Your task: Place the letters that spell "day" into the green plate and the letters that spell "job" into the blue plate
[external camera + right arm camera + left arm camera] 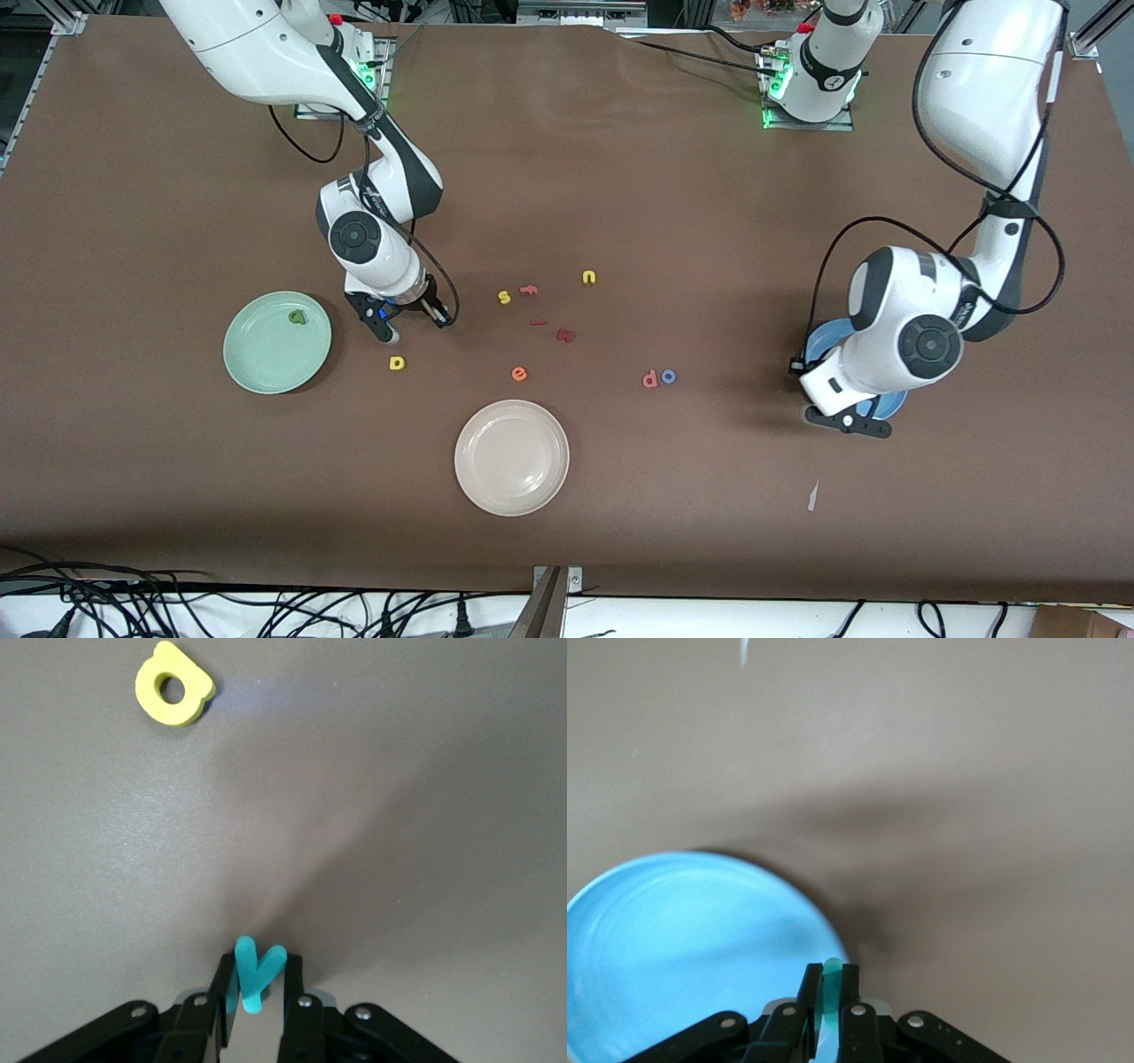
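1. My right gripper (257, 988) is clamped on the teal "y" (252, 974), down at the table between the green plate (257, 368) and the loose letters in the middle.
2. Yellow "d" (397, 362) lies flat on the table, just nearer the front camera than my right gripper, beside the green plate (not on it).
3. Green "a" (297, 315) sits in the green plate.
4. My left gripper (830, 1001) is pinched on a thin teal letter (830, 988), seen edge-on (the "j", though its shape is hard to read), over the rim of the blue plate (673, 939).
5. Salmon "b" (650, 380) and blue "o" (669, 377) lie side by side, on the table between the cream plate (511, 457) and the blue plate.
6. Orange "e" (519, 374), yellow "s" (504, 298) and "u" (589, 277), pink "f" (529, 289) and the dark red letters (564, 335) lie mid-table.
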